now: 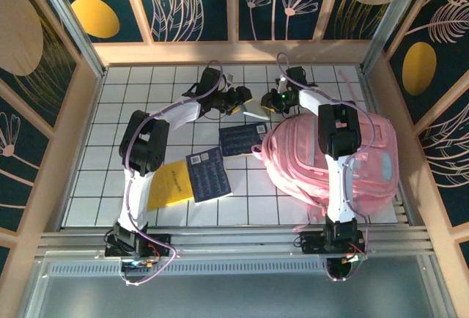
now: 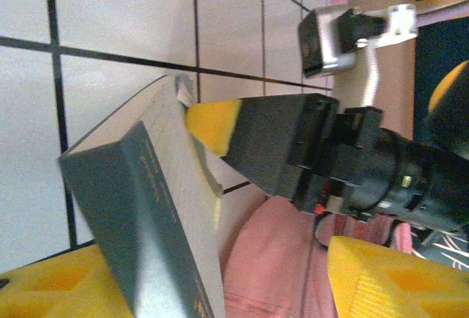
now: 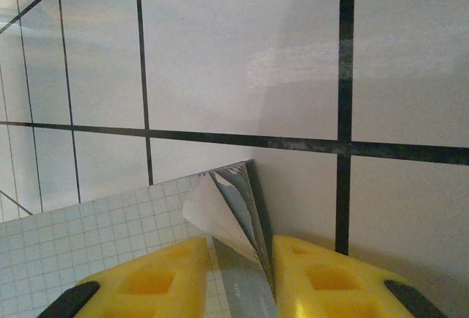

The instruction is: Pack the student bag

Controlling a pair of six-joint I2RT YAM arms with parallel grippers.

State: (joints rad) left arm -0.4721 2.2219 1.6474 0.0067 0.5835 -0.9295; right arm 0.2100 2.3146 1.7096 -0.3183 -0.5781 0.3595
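White grid-lined table point(image 1: 110, 113): yellow booklet point(image 1: 170, 184) at front left, dark blue notebook point(image 1: 208, 175) overlapping it; second dark blue notebook point(image 1: 238, 140) mid-table, just beside the pink student bag point(image 1: 293, 164) at right.

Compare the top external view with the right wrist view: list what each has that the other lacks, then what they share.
Top external adds the student bag, the left gripper, two dark blue books and a yellow book lying flat. Right wrist adds the printed grid on the notebook and its curled corner page. Shared: the tiled table and the right gripper shut on that notebook.
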